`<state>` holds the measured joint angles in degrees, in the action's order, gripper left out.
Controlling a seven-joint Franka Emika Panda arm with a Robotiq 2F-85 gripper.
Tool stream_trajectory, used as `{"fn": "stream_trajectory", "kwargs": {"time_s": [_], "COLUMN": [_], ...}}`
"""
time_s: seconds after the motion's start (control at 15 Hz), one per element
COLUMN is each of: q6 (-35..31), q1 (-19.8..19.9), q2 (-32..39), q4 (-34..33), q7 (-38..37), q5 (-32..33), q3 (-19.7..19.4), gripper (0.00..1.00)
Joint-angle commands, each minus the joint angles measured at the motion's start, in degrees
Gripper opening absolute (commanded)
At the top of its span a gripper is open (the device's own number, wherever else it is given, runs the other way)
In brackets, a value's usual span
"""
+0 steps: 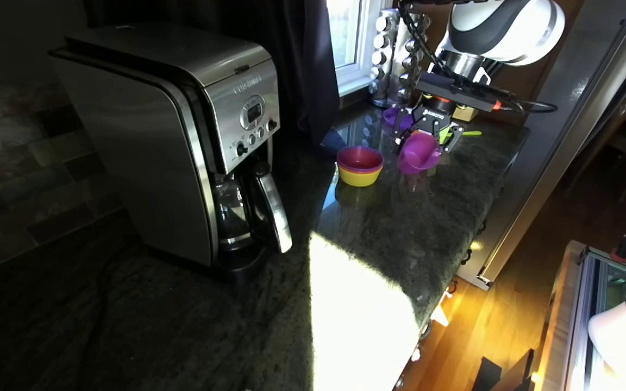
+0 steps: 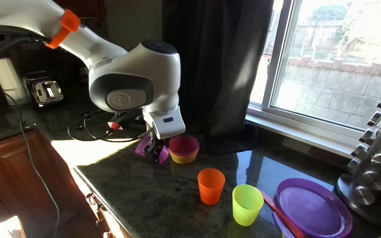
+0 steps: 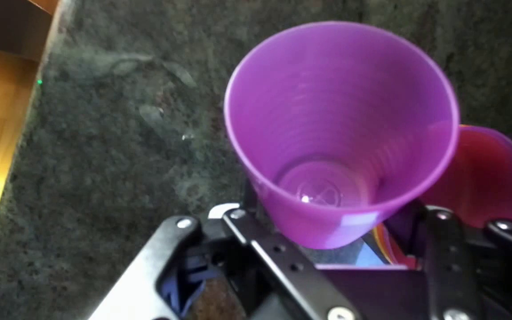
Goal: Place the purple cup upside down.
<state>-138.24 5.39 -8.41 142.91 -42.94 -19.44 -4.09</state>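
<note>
Wrist view looks straight into the purple cup (image 3: pixel 340 133), and the end effector (image 1: pixel 423 145) is closed in to the cup's width, one finger either side of the outer wall, so yeah, it's holding on. I'd call this the flipping step: the cup is tipped, mouth facing out sideways, apparently off the worktop (image 3: pixel 127 155), between the nested bowls (image 2: pixel 184 157) and the edge opposite the window (image 2: pixel 336 82). Next move imo: roll it till the mouth points straight down, lower it rim first, let go.

Head count: one purple cup, one orange cup (image 2: pixel 211 188), one lime cup (image 2: pixel 247 206), three bowls at least going by colour (can't swear to more). Toward the window edge: one purple plate (image 2: pixel 313 205) on show, one red utensil (image 2: pixel 283 215), one spice rack (image 2: pixel 372 168). Also one coffee maker (image 1: pixel 166 136).
</note>
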Motion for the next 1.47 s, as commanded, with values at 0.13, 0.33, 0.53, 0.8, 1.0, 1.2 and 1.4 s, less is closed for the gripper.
{"fn": "stream_trajectory", "kwargs": {"time_s": [0.13, 0.33, 0.53, 0.8, 1.0, 1.2, 1.4], "q6": [-5.78, -5.98, -8.25, -10.48, -7.79, -5.72, -1.26], "q1": [-0.05, 0.11, 2.43, 10.38, 16.95, 21.83, 25.2], "q2": [-1.58, -1.81, -2.07, -4.48, -7.0, -8.19, -7.69], "q4": [1.57, 1.7, 2.91, 5.27, 6.0, 5.82, 4.72], "q7": [-6.75, -7.29, -16.28, -33.09, -46.03, -58.32, -70.45], "q5": [5.17, 5.55, 13.68, 31.53, 41.01, 49.07, 57.78], "q3": [2.9, 3.03, 5.16, 12.17, 19.23, 25.19, 30.41], "gripper": [0.69, 0.69, 0.44, 0.44, 0.44, 0.44, 0.44]}}
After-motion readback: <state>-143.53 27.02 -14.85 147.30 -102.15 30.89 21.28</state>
